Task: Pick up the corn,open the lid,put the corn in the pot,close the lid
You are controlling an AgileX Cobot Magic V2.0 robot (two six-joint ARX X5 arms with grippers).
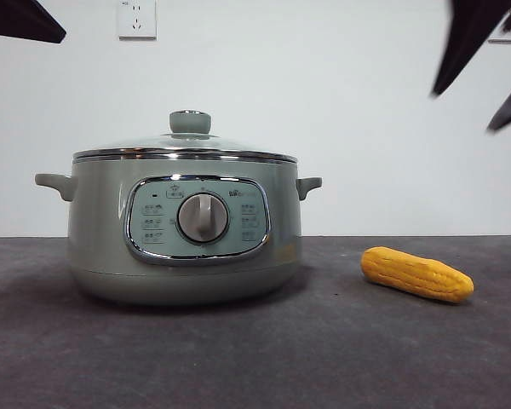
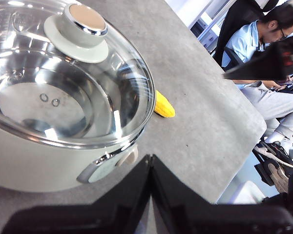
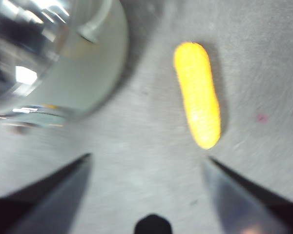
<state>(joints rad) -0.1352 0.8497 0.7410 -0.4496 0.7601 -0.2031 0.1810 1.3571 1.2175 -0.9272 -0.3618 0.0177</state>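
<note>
Front view shows the pot [image 1: 184, 234] as the biggest thing on the dark table [image 1: 324, 358], its dial panel facing the camera and the lid [image 1: 186, 150] seated squarely on its rim, green knob upright in the middle. To the side of the pot, well apart from its base and near one of its small side handles, the corn [image 1: 417, 273] lies flat on the table with one tapered end pointing back toward the pot. The right gripper [image 3: 146, 163] hangs above the tabletop beside the pot with its jaws spread wide and nothing between them; the corn sits ahead of the jaws, not yet between them. The right wrist picture is smeared, so the arm is probably moving, though I cannot be sure. The left gripper [image 2: 151, 161] waits high beside the pot, above the side near its handle, jaws pressed together and holding nothing. The step in hand looks to be the pick-up of the corn. To do it well, the right gripper should come forward until the cob's middle lies between the jaws, turn so they close across its narrow width rather than along its length, and descend low enough to grip the ridged sides below their widest part, since the rounded cob could roll away from the pot if nudged by one jaw first.
</note>
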